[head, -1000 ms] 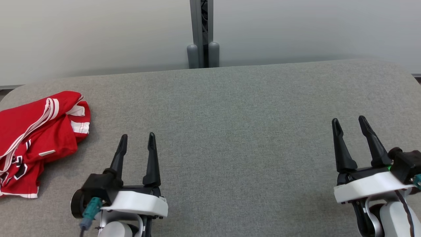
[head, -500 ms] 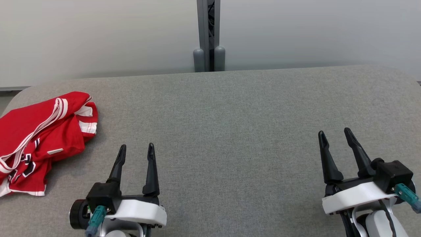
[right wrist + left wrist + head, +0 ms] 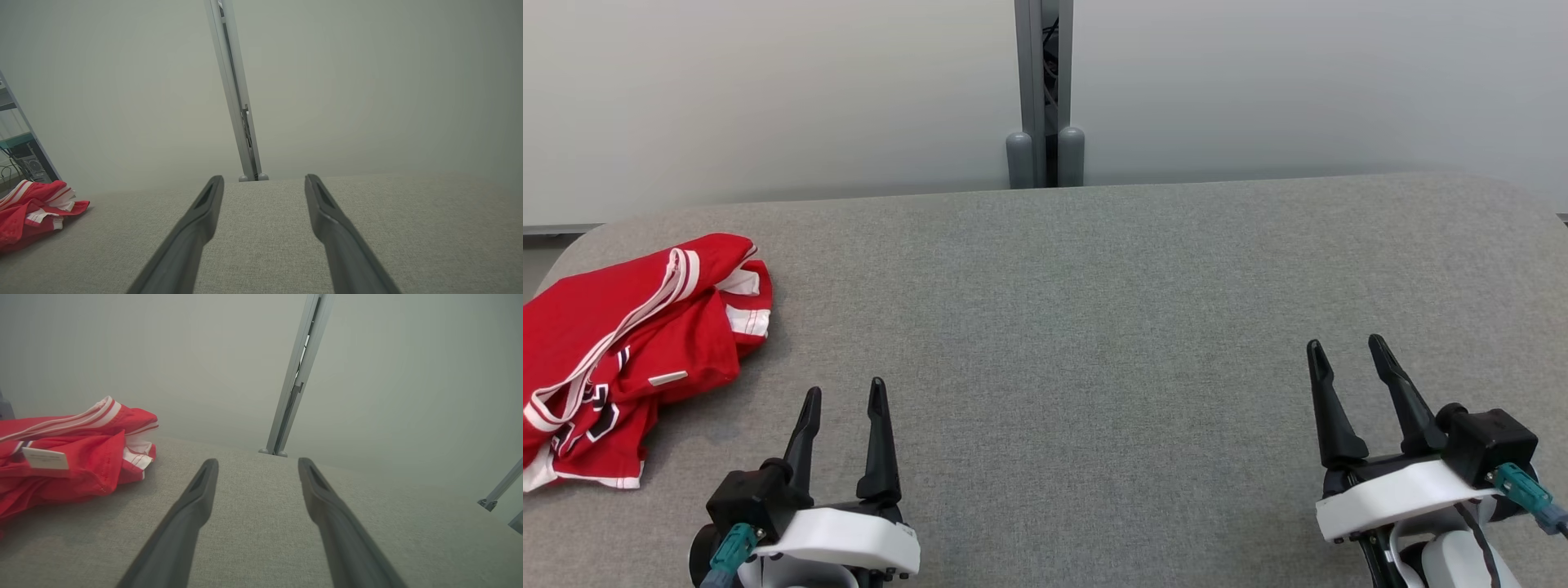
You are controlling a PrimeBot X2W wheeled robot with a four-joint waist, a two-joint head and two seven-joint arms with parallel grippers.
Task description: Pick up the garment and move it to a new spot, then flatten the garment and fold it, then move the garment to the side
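The garment [image 3: 613, 351] is a crumpled red jersey with white stripes and dark lettering, lying at the left edge of the grey fabric table [image 3: 1094, 310]. In the left wrist view the garment [image 3: 69, 457] sits left of the fingers, and the right wrist view has the garment [image 3: 32, 208] far off at the left. My left gripper [image 3: 843, 394] hovers open near the front edge, to the right of the garment and apart from it. At the front right my right gripper [image 3: 1343, 349] stands open too, with nothing between its fingers.
A pale wall runs behind the table, with a grey vertical post [image 3: 1044, 90] at its middle. The table's rounded corners lie at far left and far right. A shelf frame with cables [image 3: 20, 159] stands beyond the table's left end.
The head camera has shifted, so the whole scene sits lower and further right. Both grippers have drawn back toward the near edge, staying open. The garment lies as before.
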